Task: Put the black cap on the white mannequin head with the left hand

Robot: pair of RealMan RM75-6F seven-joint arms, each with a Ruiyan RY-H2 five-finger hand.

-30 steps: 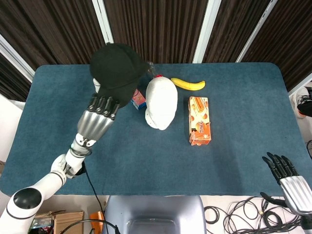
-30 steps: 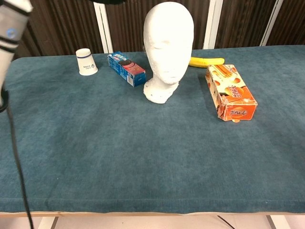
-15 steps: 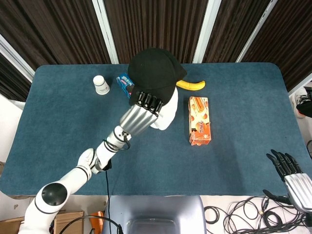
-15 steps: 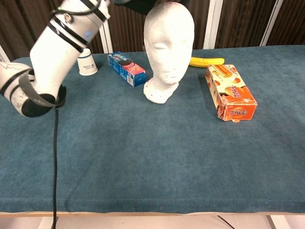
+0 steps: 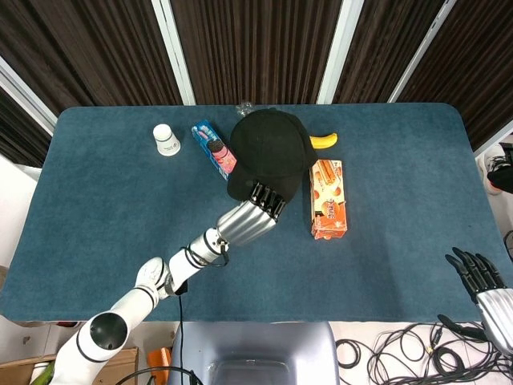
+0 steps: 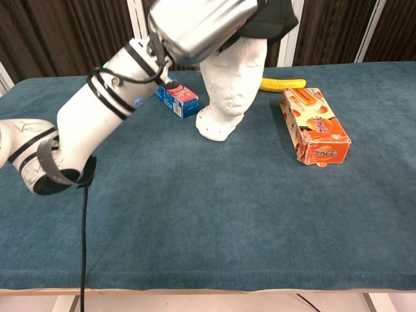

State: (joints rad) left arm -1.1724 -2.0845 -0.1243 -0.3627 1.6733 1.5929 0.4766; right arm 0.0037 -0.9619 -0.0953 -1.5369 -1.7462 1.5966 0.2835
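Half a second back the black cap (image 5: 270, 152) hung over the back-left side of the mannequin head (image 6: 229, 91), with white foam showing under it from above; now I have carried it right and toward me, so from overhead it covers the foam completely. A second ago I had it up and well to the left, above the paper cup (image 5: 166, 139), which is uncovered now along with the blue cookie pack (image 5: 214, 149).

My left hand (image 5: 255, 213) grips the cap at its near edge, fingers (image 5: 267, 197) hooked on the rim. I hold it there so the open underside faces down over the crown and my arm stays on the near side, off the foam. In the chest view the cap sits over the top of the head, the face and neck bare below it. The cap hides the crown, so I cannot tell whether it is seated or only resting. I judge it nearly on: a downward press, then letting go.

My right hand (image 5: 479, 281) idles at the table's near right corner, fingers spread, grasping nothing. The banana (image 6: 281, 83) and the orange snack box (image 6: 314, 126) lie to the right of the head, clear of my path.
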